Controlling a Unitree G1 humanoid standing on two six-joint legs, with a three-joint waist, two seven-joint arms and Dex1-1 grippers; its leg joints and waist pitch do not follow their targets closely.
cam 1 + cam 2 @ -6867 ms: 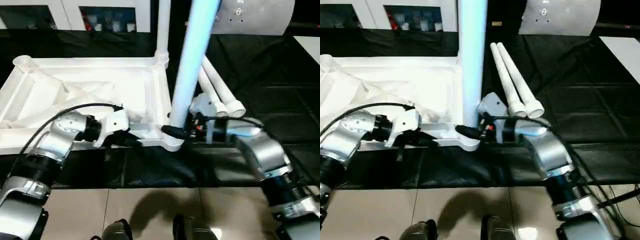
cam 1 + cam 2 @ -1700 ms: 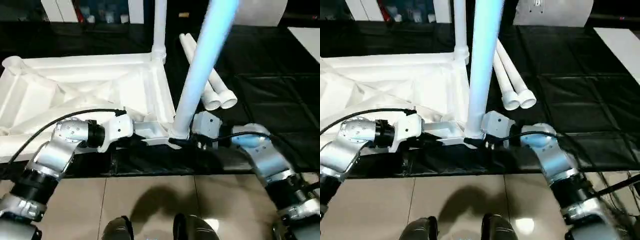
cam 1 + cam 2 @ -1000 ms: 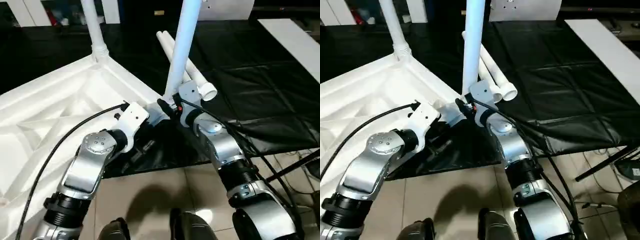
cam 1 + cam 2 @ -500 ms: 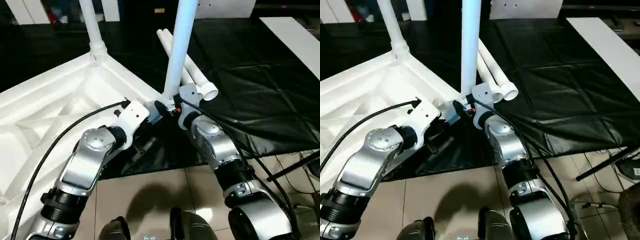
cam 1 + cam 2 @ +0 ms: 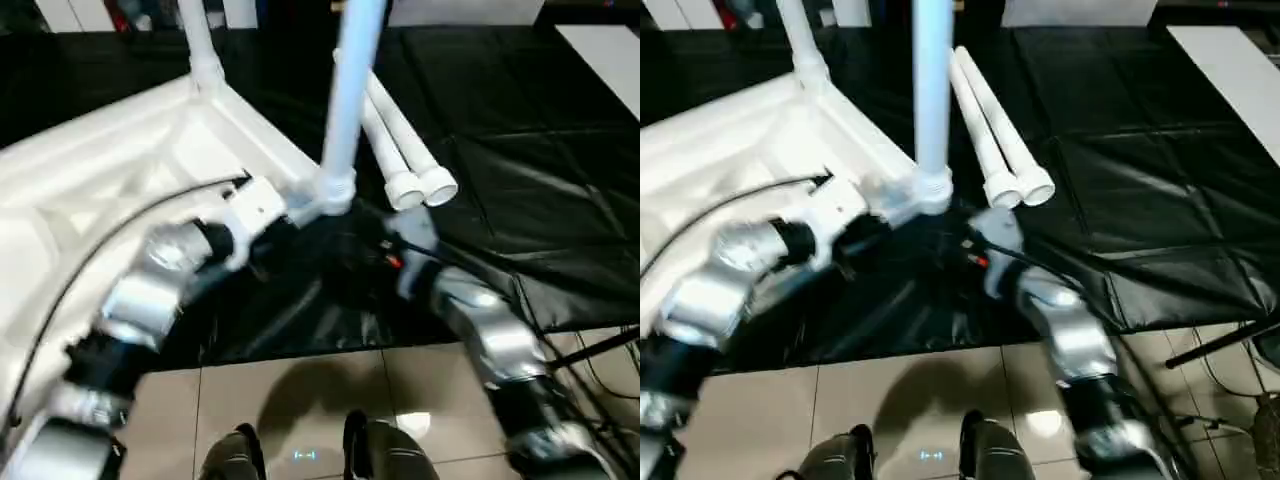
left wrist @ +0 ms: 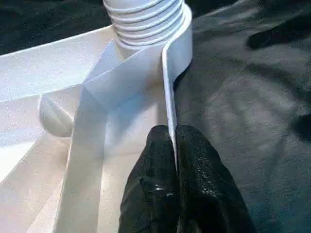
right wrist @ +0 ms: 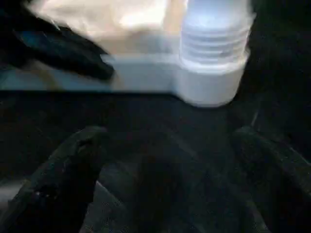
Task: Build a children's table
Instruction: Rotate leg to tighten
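Note:
The white table top [image 5: 110, 170] lies upside down on the black sheet, ribs up. One leg [image 5: 199, 40] stands in its far corner socket. A second leg [image 5: 350, 90] stands upright in the near corner socket [image 5: 333, 190]. My left gripper [image 6: 172, 138] is shut on the thin rim of the table top just beside that socket. My right gripper [image 7: 167, 136] is open, its fingers [image 7: 73, 165] spread wide a short way in front of the leg's ribbed base [image 7: 214, 43], touching nothing. Two loose legs [image 5: 395, 140] lie side by side on the sheet beyond.
The black sheet [image 5: 520, 160] ends at the work surface's near edge [image 5: 300, 350], with tiled floor below. A black cable [image 5: 100, 250] runs along my left forearm. A white board [image 5: 605, 40] lies at the far right. A dark stand foot [image 5: 600, 350] shows at the lower right.
My right gripper has opened wide and drawn back from the base of the near leg, which stays standing in its socket. The left gripper keeps its pinch on the rim. The camera shifted.

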